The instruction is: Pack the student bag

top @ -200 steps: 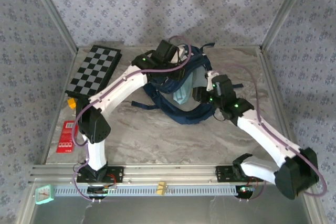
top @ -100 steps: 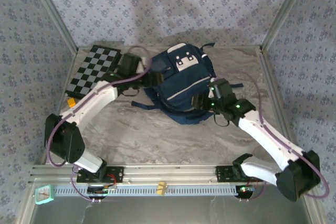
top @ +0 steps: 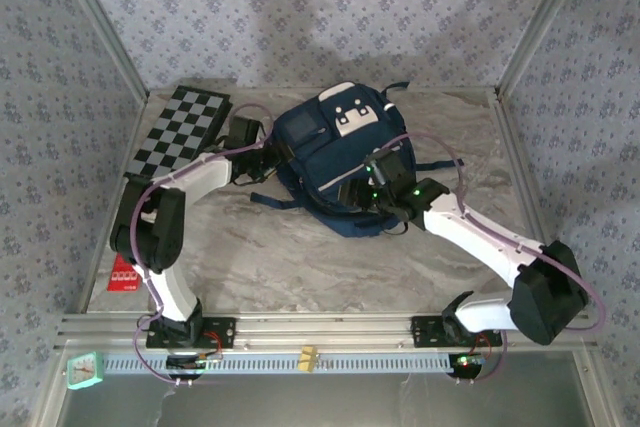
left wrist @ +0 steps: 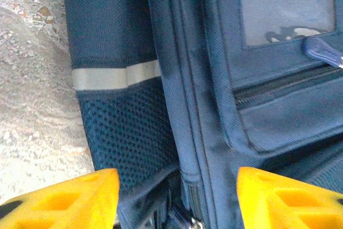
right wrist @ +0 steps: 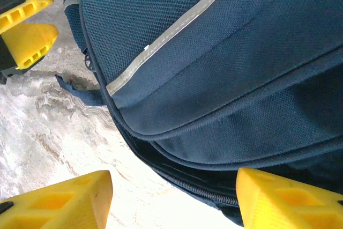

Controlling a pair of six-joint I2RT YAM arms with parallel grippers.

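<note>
student bag (top: pixel 330 162) lying on table (top: pixel 300 267), far centre, white patch up | left gripper (left wrist: pixel 174 199) jaws apart, grasping nothing, at bag's left side | right gripper (right wrist: pixel 171 199) jaws apart, grasping nothing, at bag's near edge

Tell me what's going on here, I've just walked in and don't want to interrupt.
Two robot arms are working on the navy student bag, which lies on the table. The left gripper sits at its left side and the right gripper at its near edge, both with jaws apart and holding nothing. A checkerboard and a red card lie off to the left.
</note>
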